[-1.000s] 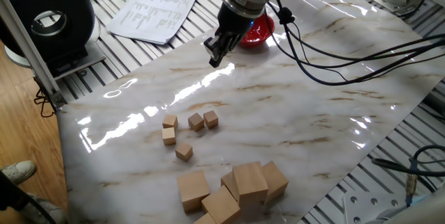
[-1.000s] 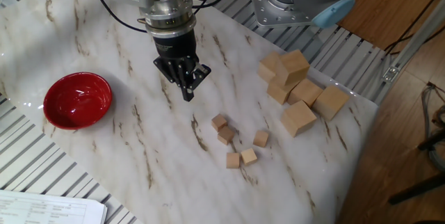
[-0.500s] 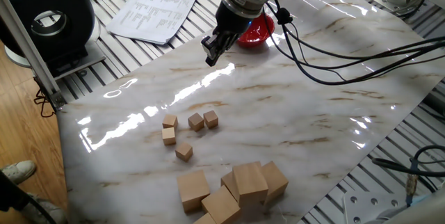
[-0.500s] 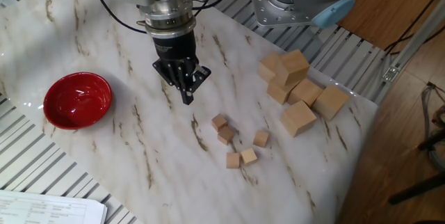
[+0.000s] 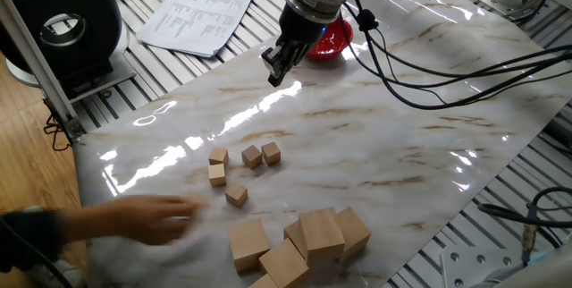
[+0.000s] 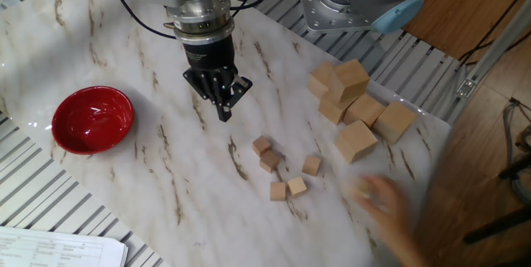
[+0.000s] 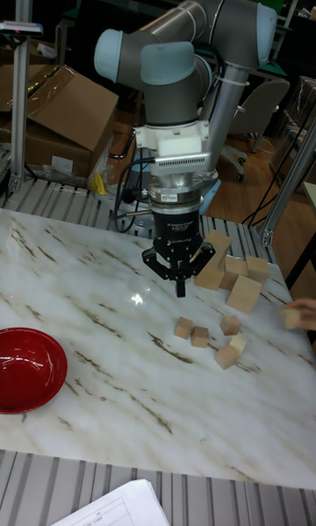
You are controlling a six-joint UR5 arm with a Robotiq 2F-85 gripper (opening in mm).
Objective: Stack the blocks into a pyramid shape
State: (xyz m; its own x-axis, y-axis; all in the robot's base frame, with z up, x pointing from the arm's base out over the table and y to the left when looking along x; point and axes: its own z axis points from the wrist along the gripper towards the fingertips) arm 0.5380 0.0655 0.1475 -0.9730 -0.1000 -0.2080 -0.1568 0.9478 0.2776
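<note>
Several small tan blocks lie loose on the marble table [image 5: 375,136]: a row of three [image 5: 252,156], one below it [image 5: 216,174] and one nearer the front [image 5: 236,195]. In the other fixed view the same cluster [image 6: 278,172] lies apart, none stacked; it also shows in the tall view [image 7: 211,340]. My gripper [image 5: 275,72] [image 6: 224,114] [image 7: 180,289] hangs above the table, well behind the blocks, fingers pressed together and holding nothing.
A blurred human hand [image 5: 134,216] [image 6: 382,196] reaches in at the table's left edge, close to the small blocks and the pile of large wooden cubes [image 5: 304,239] [image 6: 357,109]. A red bowl [image 6: 93,118] sits beyond my gripper. Papers [image 5: 197,11] lie off the table.
A human hand has come into view at the left edge near the blocks. My gripper has barely shifted, and the blocks lie as before.
</note>
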